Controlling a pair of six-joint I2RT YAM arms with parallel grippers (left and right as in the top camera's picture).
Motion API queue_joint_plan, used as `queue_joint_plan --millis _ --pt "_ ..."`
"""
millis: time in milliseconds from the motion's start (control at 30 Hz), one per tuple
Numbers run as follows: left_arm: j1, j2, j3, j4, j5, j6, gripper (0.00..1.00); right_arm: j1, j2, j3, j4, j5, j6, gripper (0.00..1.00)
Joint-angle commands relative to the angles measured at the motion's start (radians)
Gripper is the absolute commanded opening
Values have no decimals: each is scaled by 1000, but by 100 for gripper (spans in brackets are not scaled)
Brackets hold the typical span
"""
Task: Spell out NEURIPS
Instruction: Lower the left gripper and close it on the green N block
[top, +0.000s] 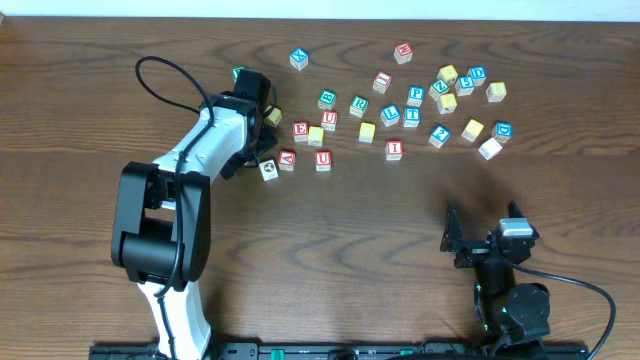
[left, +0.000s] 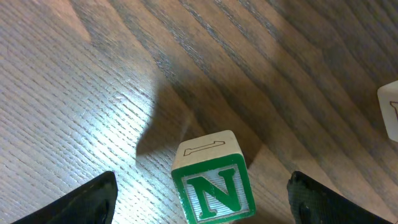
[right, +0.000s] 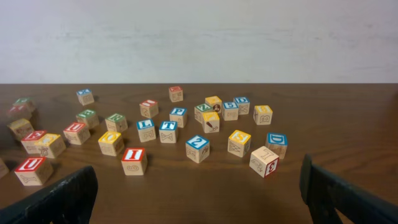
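**Overhead** – The left gripper (top: 248, 88) of the white-and-black left arm (top: 190, 160) is pictured at the upper left of the frame, directly over the small wooden green N cube (top: 238, 73). Only a corner of the cube is shown past the wrist. The first letter of the word is judged to be the target. No row has been laid out on the open wood below the blocks, so the task is taken to be barely begun. The other lettered wooden cubes (top: 367, 131) are scattered across the upper middle and upper right, among them the red I cube (top: 394, 149) and the blue P cube (top: 416, 95). The right gripper (top: 482, 232) is kept at the lower right, well apart from the blocks, with its jaws spread and nothing held.

**Left wrist** – The green N cube is framed at the bottom centre, upright on the table with its N face turned to the lens. It is flanked by the two black fingers (left: 87, 202) in the bottom corners. A clear gap is left on each side, so the cube is bracketed but not yet gripped.

**Right wrist** – The scatter is viewed low and from the front, and the red I cube is seen near the front, left of centre. The right fingers are shown wide apart in the bottom corners – released and idle.

The work is staged on a dark brown, wood-grain tabletop (top: 400, 270), where a patch of glare is caught in the left wrist view. A bare, pale wall (right: 199, 37) is seen behind it.
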Motion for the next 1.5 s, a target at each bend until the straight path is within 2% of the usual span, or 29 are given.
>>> queue_joint_plan --millis 0,633,1333,1400,1467 --pt "1 13 4 -5 -17 -45 86 -7 -3 -1 -4 7 13 99" --pt "2 16 4 25 -26 -158 86 -7 -3 -1 -4 7 13 99" --pt "2 67 5 40 -28 -159 86 -7 -3 -1 -4 7 13 99" --pt "2 67 5 41 -28 -159 68 -7 -3 -1 -4 7 13 99" --pt "2 67 5 42 -28 -159 56 -7 -3 -1 -4 7 13 99"
